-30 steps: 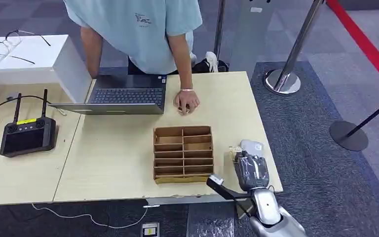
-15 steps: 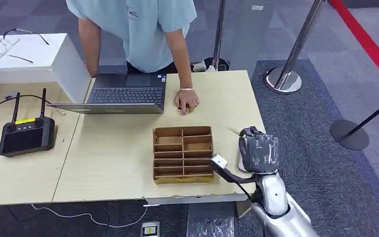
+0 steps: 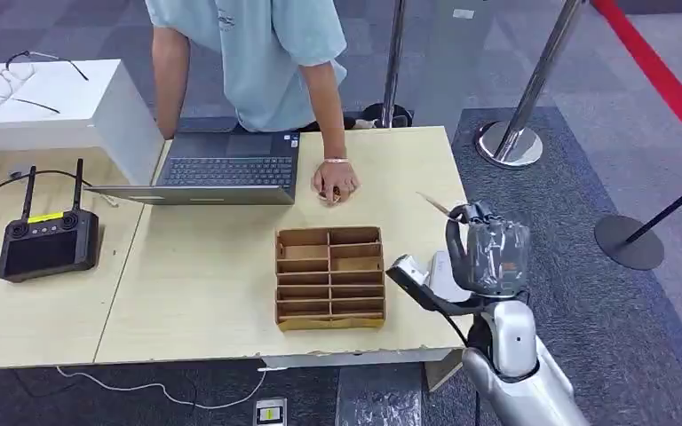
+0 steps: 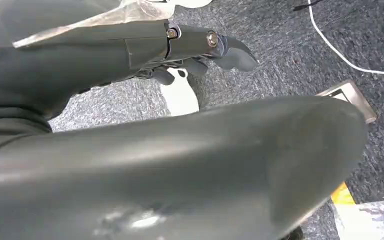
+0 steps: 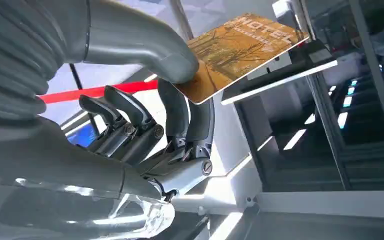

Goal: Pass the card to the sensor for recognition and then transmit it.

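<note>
My right hand is raised over the table's right edge, beyond the brown cardboard organiser. It pinches an orange-brown hotel card between the thumb and two dark fingers; the card sticks out toward the far side as a thin tilted edge in the head view. The white and grey sensor pad lies on the table just under and left of this hand, partly hidden by it. My left hand hangs low over the carpet with nothing in it, fingers loosely apart.
A person leans over the far edge, one hand resting on the table beside an open laptop. A black controller lies at the left, and glasses lie on a white box. Metal stanchions stand right of the table.
My right hand has lifted off the sensor pad with the card and moved up and away from me. The person has shifted slightly to the right.
</note>
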